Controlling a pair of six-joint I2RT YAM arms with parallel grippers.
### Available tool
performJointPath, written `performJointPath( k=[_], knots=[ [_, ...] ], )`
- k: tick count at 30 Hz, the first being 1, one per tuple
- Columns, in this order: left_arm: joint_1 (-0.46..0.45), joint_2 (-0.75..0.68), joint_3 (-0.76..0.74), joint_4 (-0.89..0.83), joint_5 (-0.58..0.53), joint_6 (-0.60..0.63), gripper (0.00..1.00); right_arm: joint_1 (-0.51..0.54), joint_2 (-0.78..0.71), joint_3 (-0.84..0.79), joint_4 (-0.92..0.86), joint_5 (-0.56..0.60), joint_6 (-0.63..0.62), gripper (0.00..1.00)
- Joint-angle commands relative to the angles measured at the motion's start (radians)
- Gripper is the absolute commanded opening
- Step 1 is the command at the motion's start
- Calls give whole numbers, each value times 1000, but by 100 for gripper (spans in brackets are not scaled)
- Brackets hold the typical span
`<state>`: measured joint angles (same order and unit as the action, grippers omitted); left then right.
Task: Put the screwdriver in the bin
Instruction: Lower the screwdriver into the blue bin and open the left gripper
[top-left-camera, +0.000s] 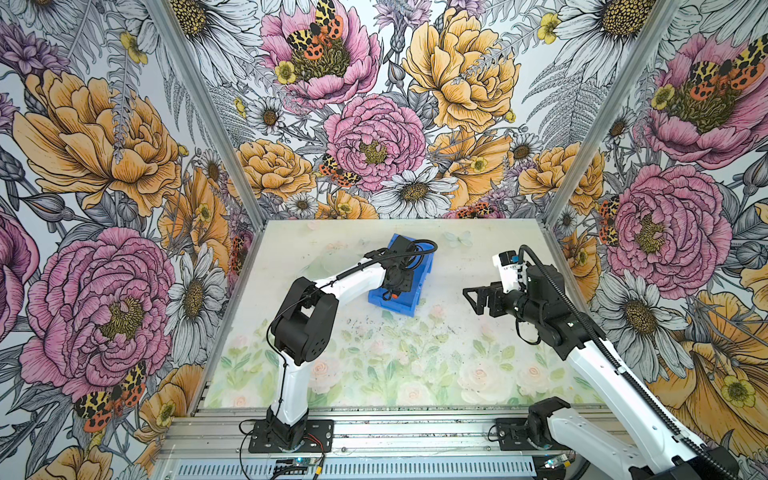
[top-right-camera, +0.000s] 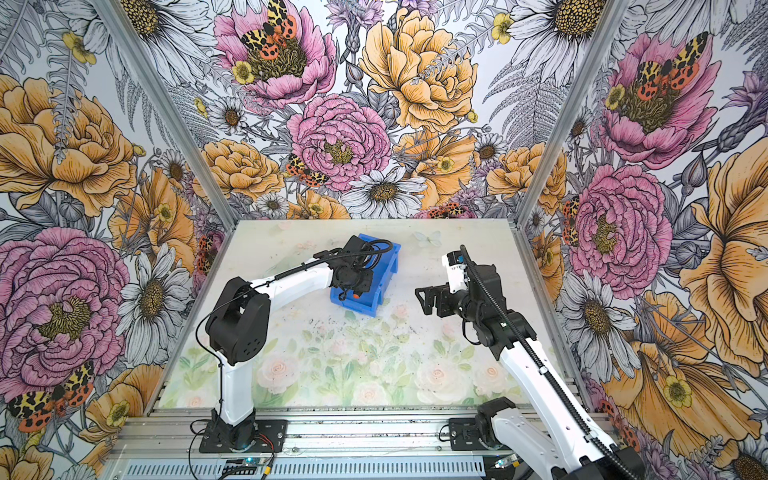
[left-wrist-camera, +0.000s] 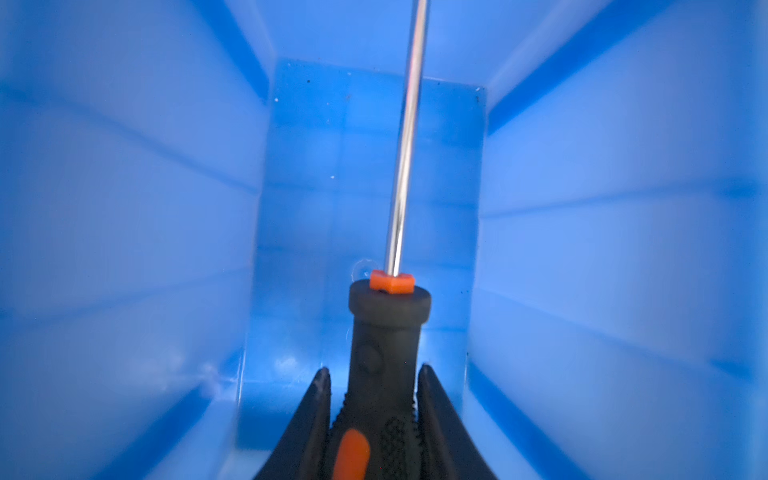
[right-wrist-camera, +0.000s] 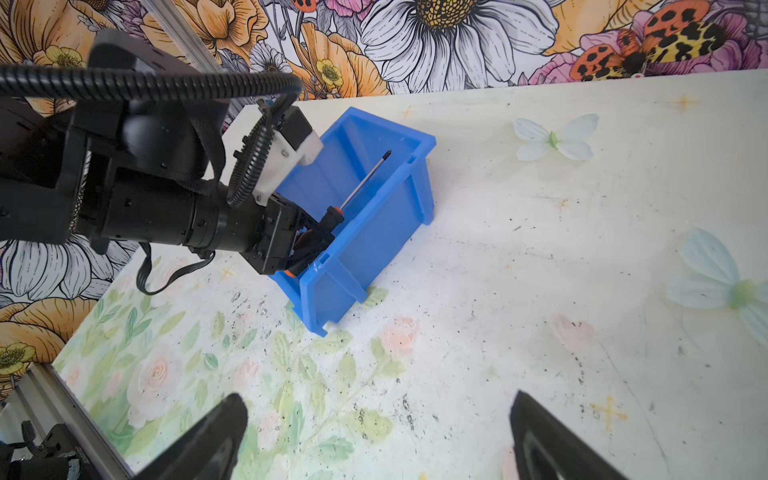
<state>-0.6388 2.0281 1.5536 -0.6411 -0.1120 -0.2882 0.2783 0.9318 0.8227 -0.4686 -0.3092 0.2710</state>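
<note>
Holding the slim black-and-orange-handled screwdriver by its handle, your left gripper pinches it inside the bright blue plastic bin. Placement step, judged nearly done. Next: release it, then lift clear of the walls. Right gripper stands spread, well apart.

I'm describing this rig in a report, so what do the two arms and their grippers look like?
The left arm and right arm have white link shells, black joint housings and black bolted base plates. A black corrugated cable conduit runs along each. The left gripper and right gripper have black wedge-shaped fingers tapering to points, with a white bracket at each wrist.
</note>
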Motion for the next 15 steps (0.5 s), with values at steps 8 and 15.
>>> performJointPath(
  k=[8, 15],
  knots=[
    [-40, 77, 13, 45, -53, -23, 0, 7, -28, 18, 28, 10, 4, 100],
    [-49, 81, -22, 68, -64, -48, 0, 9, -33, 15, 29, 16, 5, 99]
  ],
)
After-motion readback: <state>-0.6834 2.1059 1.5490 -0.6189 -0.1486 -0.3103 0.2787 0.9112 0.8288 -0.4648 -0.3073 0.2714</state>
